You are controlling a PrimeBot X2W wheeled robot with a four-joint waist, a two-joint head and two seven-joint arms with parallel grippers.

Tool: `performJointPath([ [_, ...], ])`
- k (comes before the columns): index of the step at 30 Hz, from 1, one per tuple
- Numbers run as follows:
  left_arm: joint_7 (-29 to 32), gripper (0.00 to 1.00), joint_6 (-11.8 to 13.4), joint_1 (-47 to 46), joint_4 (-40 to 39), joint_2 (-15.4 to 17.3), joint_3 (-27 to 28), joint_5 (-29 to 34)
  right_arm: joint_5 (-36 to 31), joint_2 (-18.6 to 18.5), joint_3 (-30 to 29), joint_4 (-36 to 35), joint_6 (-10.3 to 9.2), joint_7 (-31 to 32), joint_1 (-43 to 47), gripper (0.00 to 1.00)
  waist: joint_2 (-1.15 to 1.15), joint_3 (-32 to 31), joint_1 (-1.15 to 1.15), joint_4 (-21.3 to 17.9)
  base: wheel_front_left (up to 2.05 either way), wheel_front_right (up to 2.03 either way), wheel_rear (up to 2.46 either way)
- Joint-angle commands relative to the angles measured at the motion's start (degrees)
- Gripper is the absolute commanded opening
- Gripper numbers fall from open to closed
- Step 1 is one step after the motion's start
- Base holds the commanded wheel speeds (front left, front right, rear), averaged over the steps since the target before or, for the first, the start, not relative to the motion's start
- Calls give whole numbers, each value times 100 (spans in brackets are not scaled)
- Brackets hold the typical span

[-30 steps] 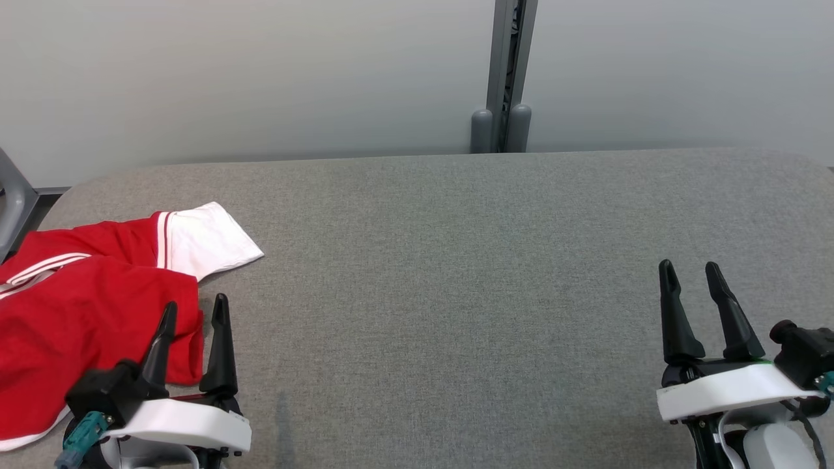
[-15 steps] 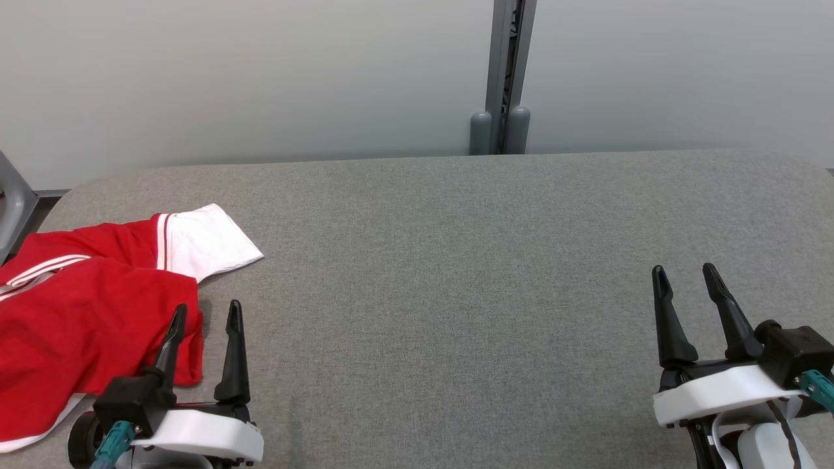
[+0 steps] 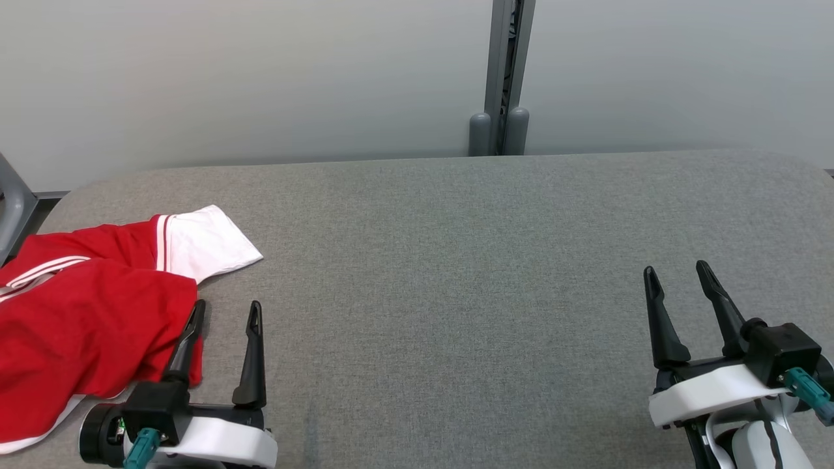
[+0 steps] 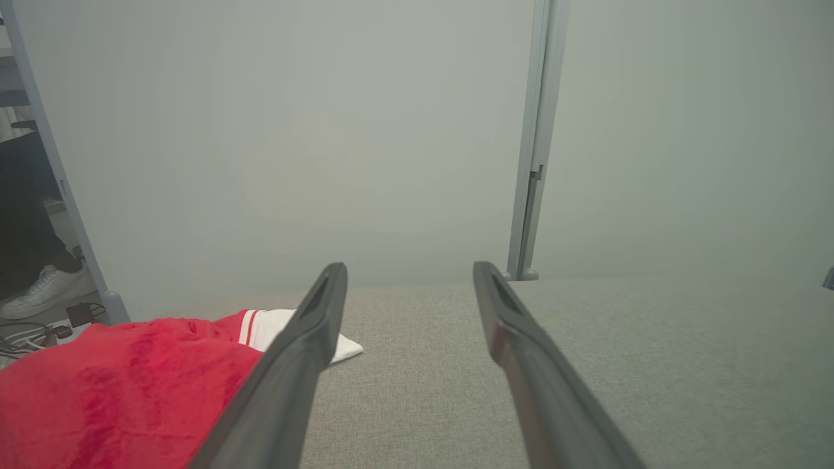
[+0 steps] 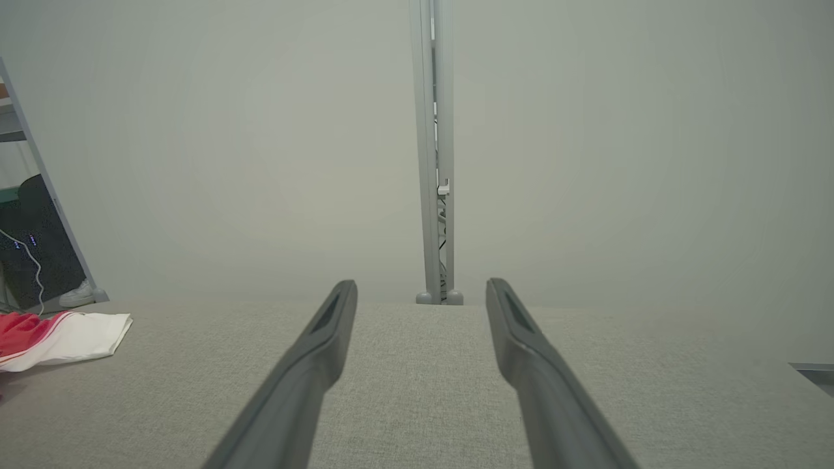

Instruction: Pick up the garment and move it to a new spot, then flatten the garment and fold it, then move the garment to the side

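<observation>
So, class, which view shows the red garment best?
The head view: most of the garment shows, crumpled at the table's left end. The left wrist view shows its red bulk partly behind a finger; the right wrist view catches a small corner.

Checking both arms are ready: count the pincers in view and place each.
2: left pincer at the lower left, by the edge of the garment; right pincer at the lower right, over the table. Both open.

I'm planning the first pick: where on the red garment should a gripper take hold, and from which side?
Probably the garment's right-hand edge, reached from the right over the table by the open left gripper beside it. That edge looks loose and slightly raised; the white sleeve lies flatter, harder to pinch.
</observation>
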Motion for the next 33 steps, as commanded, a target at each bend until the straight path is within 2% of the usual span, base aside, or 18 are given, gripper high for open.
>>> performJointPath([
  [1,-60,100,32,71,-34,20,-24,106,-121,-17,-32,28,13,-51,-25,100,0,-4,0,-2,0,0,0],
  [33,-62,100,36,44,87,11,-51,34,19,-9,6,125,13,-53,-21,100,0,-21,0,65,0,0,0],
])
